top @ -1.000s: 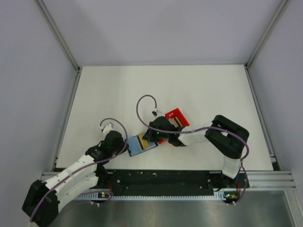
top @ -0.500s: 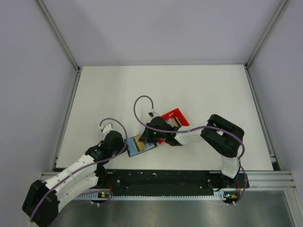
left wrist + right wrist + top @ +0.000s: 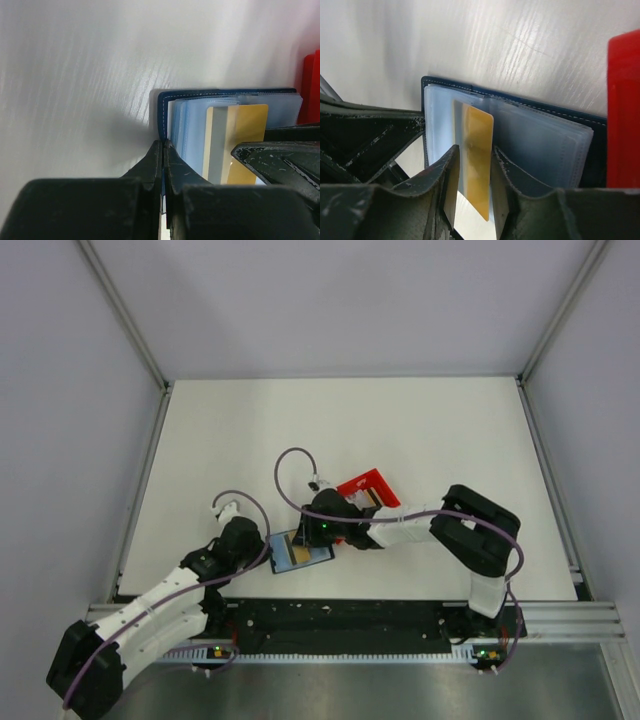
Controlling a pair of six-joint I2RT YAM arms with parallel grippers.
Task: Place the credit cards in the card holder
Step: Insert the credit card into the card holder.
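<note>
Right pincer [image 3: 474,162] newly slack around card [image 3: 479,131]

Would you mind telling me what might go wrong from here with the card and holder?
The gold plastic card sticks partly out of the clear pockets of the navy-blue folding card holder. With the right tool open around it, it may slide back out or sit crooked. The left tool pinches only the holder's cover edge, so a push might shift or tug the holder free.
</note>
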